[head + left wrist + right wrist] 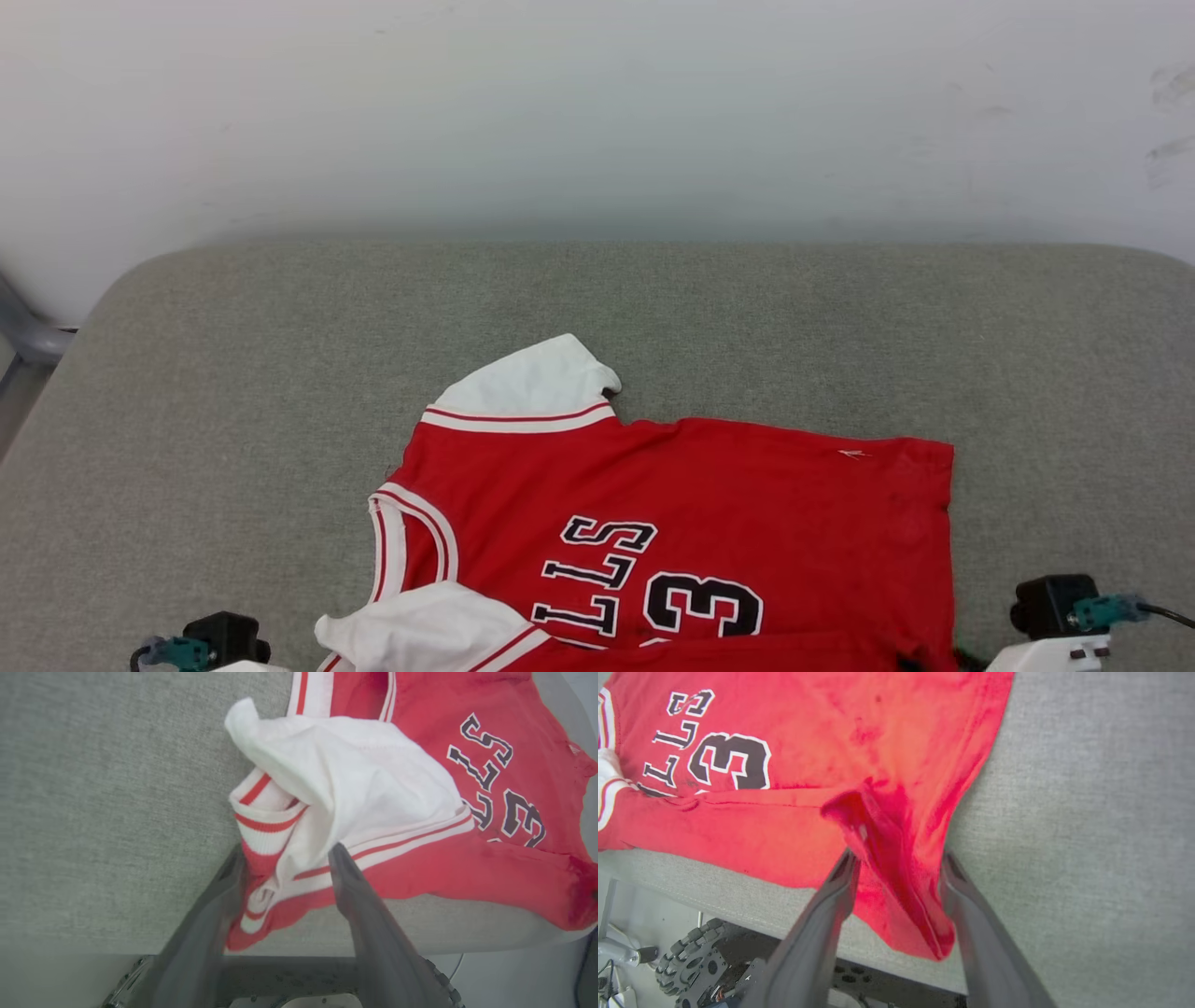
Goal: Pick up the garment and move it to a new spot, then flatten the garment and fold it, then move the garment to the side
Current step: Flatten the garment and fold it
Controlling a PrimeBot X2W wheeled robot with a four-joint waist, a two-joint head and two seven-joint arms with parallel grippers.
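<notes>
- Red sports jersey [691, 504] with white sleeves, striped trim, black lettering and a big number 3 [702, 605] is lying front-up on the grey fabric-covered counter [597, 308]. It sits at the near edge, a bit to the robot's right of centre.
- Collar end points to the robot's left, hem to its right. The body is mostly flat.
- Far white sleeve [532, 378] sticks out toward the pale wall [597, 112]. Near white sleeve [420, 630] is flopped back over the front, just beside the lettering.
- Left gripper [287, 854] is at that crumpled near sleeve. Its two dark fingers [348, 882] stand well apart with bunched white-and-red trim sitting between them, so they aren't clamped on it.
- Right gripper [899, 858] is at the near hem corner. Its fingers [831, 900] are spread too, with a rumpled ridge of red cloth between them right by the counter's front edge.
- Right wrist view also catches a black roller wheel [686, 961] on the robot's base, down below the counter.
</notes>
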